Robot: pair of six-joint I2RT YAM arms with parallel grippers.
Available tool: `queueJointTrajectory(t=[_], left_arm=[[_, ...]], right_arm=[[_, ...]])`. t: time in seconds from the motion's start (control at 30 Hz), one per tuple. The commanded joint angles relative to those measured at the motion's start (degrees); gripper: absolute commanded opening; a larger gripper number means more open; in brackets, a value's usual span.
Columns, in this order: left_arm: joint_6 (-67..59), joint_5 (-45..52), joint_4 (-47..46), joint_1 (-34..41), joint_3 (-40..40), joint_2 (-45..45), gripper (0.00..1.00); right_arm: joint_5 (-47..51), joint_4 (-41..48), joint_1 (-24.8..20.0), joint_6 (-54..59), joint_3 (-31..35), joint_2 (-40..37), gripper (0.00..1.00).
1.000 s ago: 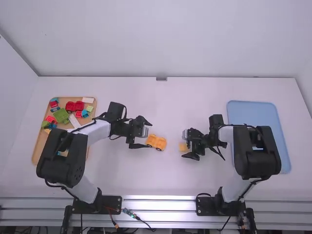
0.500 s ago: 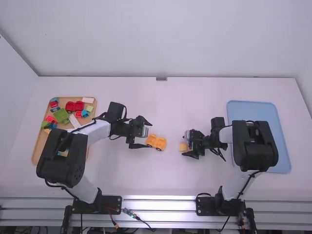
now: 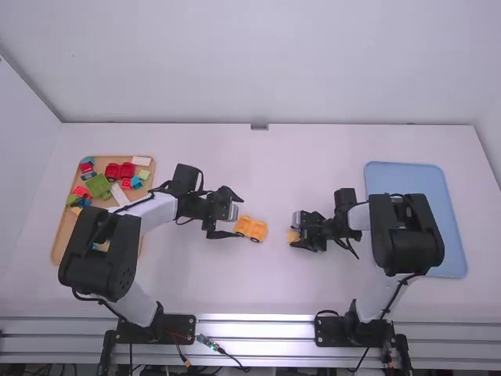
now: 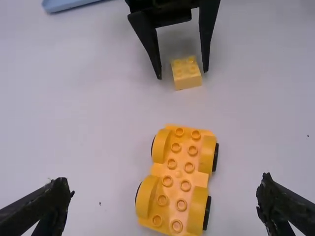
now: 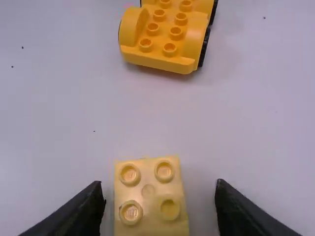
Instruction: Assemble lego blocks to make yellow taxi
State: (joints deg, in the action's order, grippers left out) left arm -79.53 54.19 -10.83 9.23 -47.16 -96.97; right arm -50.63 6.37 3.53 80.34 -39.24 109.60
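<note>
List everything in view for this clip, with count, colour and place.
Wheeled base: one, yellow with black wheels, on the table between the grippers
Small brick: one, paler yellow, on the table between the right gripper's fingers
Wooden tray: one, tan, at the left
Mixed blocks: several, red, green, blue, white, in that tray; some hidden
Blue tray: one, at the right, partly behind the right arm
Table: one, white, under everything
Arms: two, white and black, left and right
Left gripper: one, black, open by the base
Right gripper: one, black, open around the brick
</note>
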Motion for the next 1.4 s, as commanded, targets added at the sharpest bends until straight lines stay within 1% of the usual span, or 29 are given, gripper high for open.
queueJointTrajectory(t=[0.0, 0.1, 0.23, 0.4, 0.5, 0.57, 0.8, 0.83, 0.9, 0.97, 1.03, 1.1, 1.13, 1.17, 1.2, 1.33, 1.37], left_arm=[[-2.4, 2.2, -0.1, 0.1, 1.3, -2.1, 0.99], [-1.7, 3.7, 2.3, 0.0, 1.3, -5.0, 1.00], [-2.2, 8.7, 7.0, 0.5, 0.8, -11.0, 0.99], [-2.7, 8.9, 9.7, 0.3, 0.7, -14.0, 0.99], [0.7, 9.1, 13.3, 0.3, 0.7, -17.1, 0.99], [2.6, 9.4, 14.6, 0.4, 0.7, -18.1, 0.99], [3.2, 9.3, 16.0, 1.3, 0.7, -19.1, 0.99], [3.2, 9.4, 16.1, 1.2, 0.7, -19.1, 0.99], [3.2, 9.2, 15.9, 1.7, 0.7, -19.1, 1.00], [3.3, 8.6, 15.8, 1.6, 0.7, -19.1, 0.93], [3.3, 7.8, 15.8, 1.8, 0.7, -19.1, 0.81], [3.3, 7.7, 15.8, 2.1, 0.7, -19.1, 0.83], [3.3, 7.8, 15.8, 2.0, 0.7, -19.1, 0.80], [3.3, 7.9, 15.8, 2.0, 0.7, -19.1, 0.80], [3.3, 7.8, 15.8, 2.1, 0.7, -19.1, 0.79], [3.4, 7.7, 15.8, 2.1, 0.7, -19.1, 0.75], [3.7, 7.7, 15.8, 2.1, 0.7, -19.1, 0.80]], right_arm=[[1.6, -0.2, 1.3, -3.5, -0.1, 0.7, 0.50], [1.6, -0.1, 1.9, -3.4, -0.2, 0.7, 0.50], [1.4, 0.1, 1.1, -3.4, -0.2, 0.7, 0.50], [1.4, 0.5, 0.5, -3.4, -0.2, 0.7, 0.50], [1.4, 0.5, 0.5, -3.4, -0.2, 0.7, 0.46], [1.4, 0.5, 0.7, -3.5, -0.2, 0.7, 0.44], [1.4, 0.5, 0.4, -4.0, -0.2, 0.7, 0.42], [1.4, 0.6, 0.1, -4.1, -0.2, 0.7, 0.39], [1.4, 1.5, 0.1, -3.5, -0.2, 0.7, 0.38], [1.4, 1.7, 0.1, -3.0, -0.2, 0.7, 0.38], [1.4, 1.7, 0.2, -3.0, -0.2, 0.7, 0.38], [1.4, 1.7, 0.3, -3.0, -0.2, 0.7, 0.39], [1.4, 1.7, 0.3, -3.0, -0.2, 0.7, 0.38], [1.4, 1.6, 0.3, -3.0, -0.2, 0.7, 0.37], [1.4, 1.6, 0.2, -3.0, -0.2, 0.7, 0.34], [1.4, 1.6, 0.2, -3.0, -0.2, 0.7, 0.34], [1.4, 1.6, 0.2, -3.0, -0.2, 0.7, 0.34]])
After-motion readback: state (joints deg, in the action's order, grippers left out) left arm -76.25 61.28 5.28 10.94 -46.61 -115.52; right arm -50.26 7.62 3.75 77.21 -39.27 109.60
